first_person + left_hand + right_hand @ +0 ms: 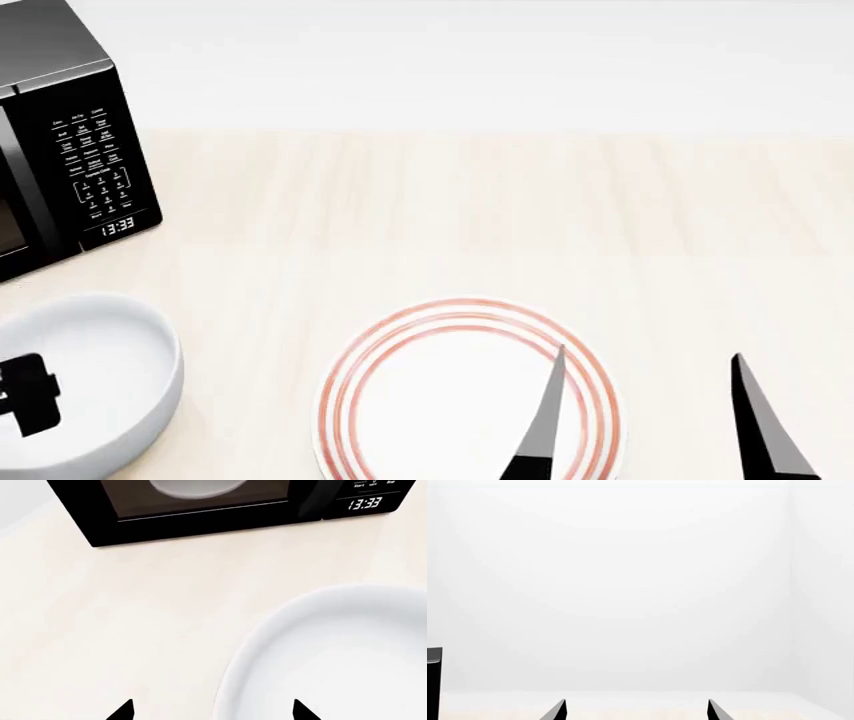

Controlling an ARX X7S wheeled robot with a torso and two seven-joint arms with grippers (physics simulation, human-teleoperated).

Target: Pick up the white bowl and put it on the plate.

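White bowl: the white bowl sat on the bench at about 8 o'clock in my head view, well apart from the plate, its rim cut by the frame edge; my left wrist camera caught its rim close up.
Plate: the plate, flat with red rings, lay at 6 o'clock in the head view, bare on top.
Left gripper: my left gripper was spread wide, nothing between its fingertips, with the bowl's edge lying between the two tips in the wrist view; whether it touched the bowl I could not tell.
Right gripper: my right gripper hung released at about 5 o'clock, one finger crossing over the plate's right side, the other off past its rim.
Microwave: the black microwave stood at 10 o'clock, its clock reading 13:33, a pale dish dimly visible behind its door.
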